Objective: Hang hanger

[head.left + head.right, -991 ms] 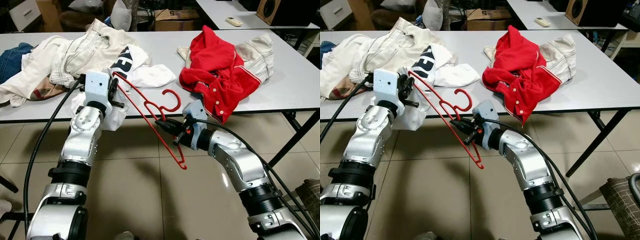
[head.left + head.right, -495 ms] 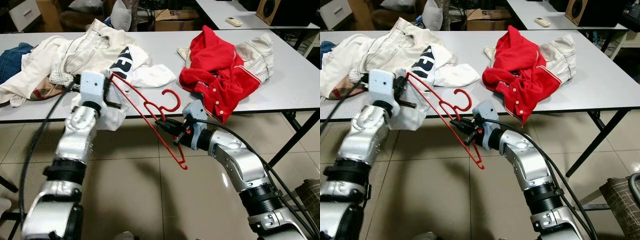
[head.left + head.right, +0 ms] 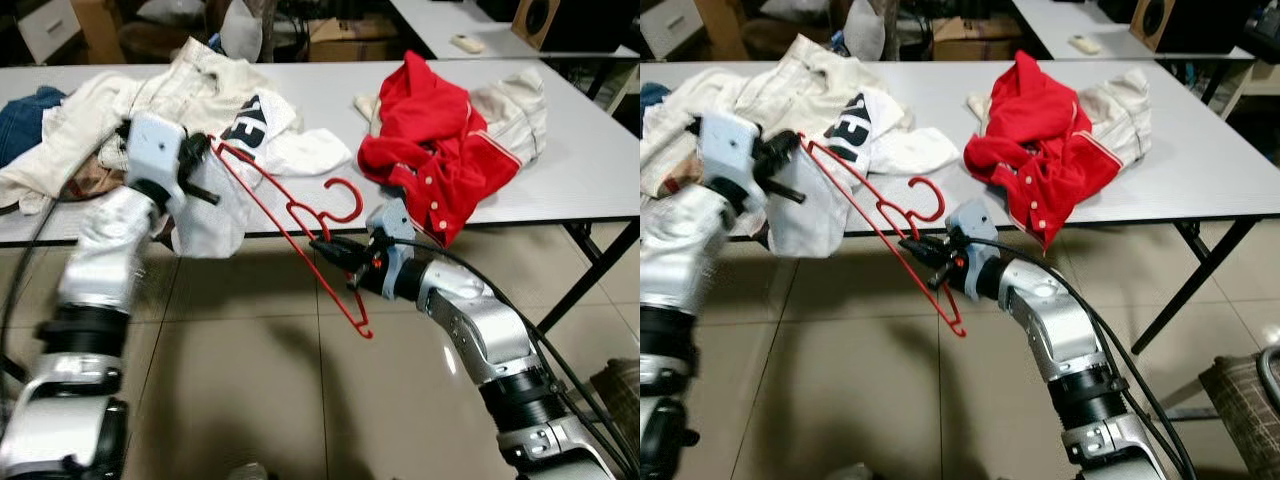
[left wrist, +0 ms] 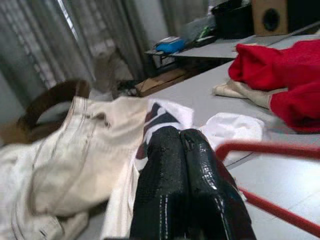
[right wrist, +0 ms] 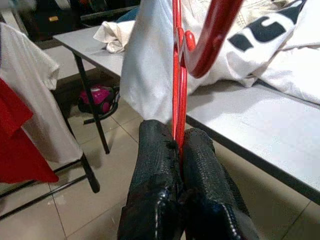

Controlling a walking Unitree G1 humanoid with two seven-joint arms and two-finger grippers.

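**Hanger held in the air, garment at its upper end**

My right gripper (image 3: 330, 247) is closed on the red hanger (image 3: 300, 225), with the wire pinched between the two black fingers just under the hook; in the right wrist view the red wire runs straight out from between the fingertips (image 5: 165, 145). The hanger is tilted in front of the table (image 3: 600, 160), its hook at about 1 o'clock from my right gripper and its lower corner hanging at 5 o'clock, over the floor. Its upper corner points to 10 o'clock, toward my left gripper (image 3: 200, 170).

My left gripper has its fingers (image 4: 180, 175) pressed together, and the white shirt with black print (image 3: 215, 205) hangs down just beside them; I cannot tell surely if they hold the cloth. The red bar passes near this gripper.

I judge the step in hand is to bring the shirt onto the hanger, so the hanging itself is not yet done. The next move calls for sliding the upper corner of the hanger into the shirt opening, keeping the right grip firm so the thin wire does not rotate. The red jacket (image 3: 430, 150) and the cream clothes (image 3: 130, 110) lie on the table, apart from this work.
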